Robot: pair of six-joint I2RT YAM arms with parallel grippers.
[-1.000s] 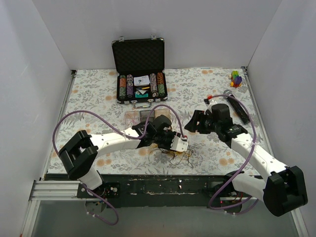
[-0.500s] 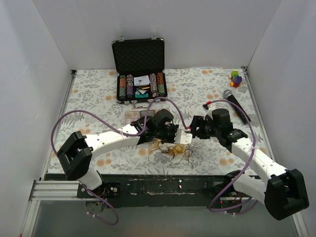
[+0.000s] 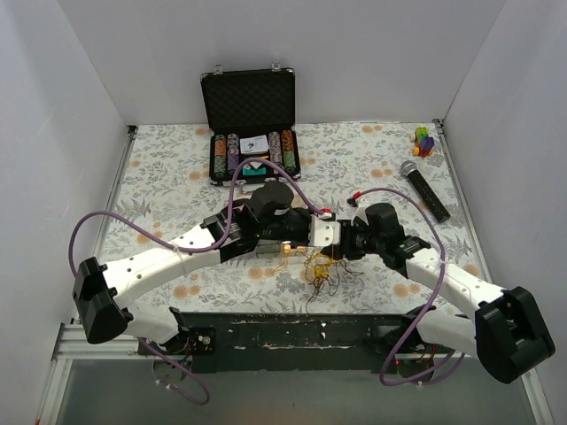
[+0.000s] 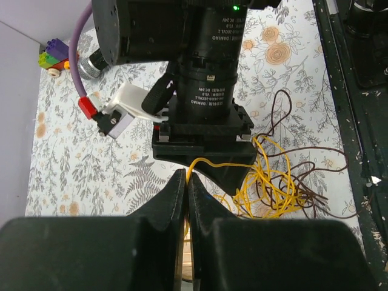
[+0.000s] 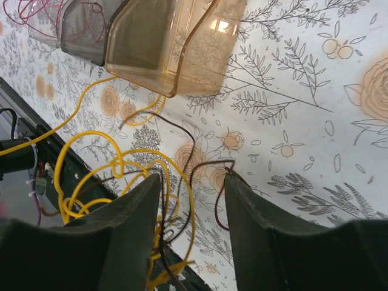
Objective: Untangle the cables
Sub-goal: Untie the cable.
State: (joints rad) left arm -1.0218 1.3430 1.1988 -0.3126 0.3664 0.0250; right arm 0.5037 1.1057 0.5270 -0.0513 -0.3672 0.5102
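Observation:
The cables (image 3: 323, 270) are a clump of thin yellow (image 4: 273, 188) and dark brown (image 4: 315, 176) loops near the table's front edge. My left gripper (image 4: 187, 177) is shut on one yellow strand, which runs out from between its tips. In the top view the left gripper (image 3: 321, 248) sits just above the clump, facing the right gripper (image 3: 345, 248) at close range. My right gripper (image 5: 193, 182) is open and points left and down. Yellow (image 5: 121, 163) and brown (image 5: 200, 170) loops lie between and beside its fingers, unclamped.
Clear small containers (image 5: 176, 42) lie just behind the clump; one (image 5: 42, 18) holds pink-red wire. An open black chip case (image 3: 251, 133) stands at the back. A microphone (image 3: 423, 188) and toy blocks (image 3: 424, 140) are at the right. The black front rail (image 3: 292, 328) is right below the cables.
The left gripper closed on a yellow strand and moved up, its arm stretching out. The right gripper swung left to the clump and its jaws narrowed a little.

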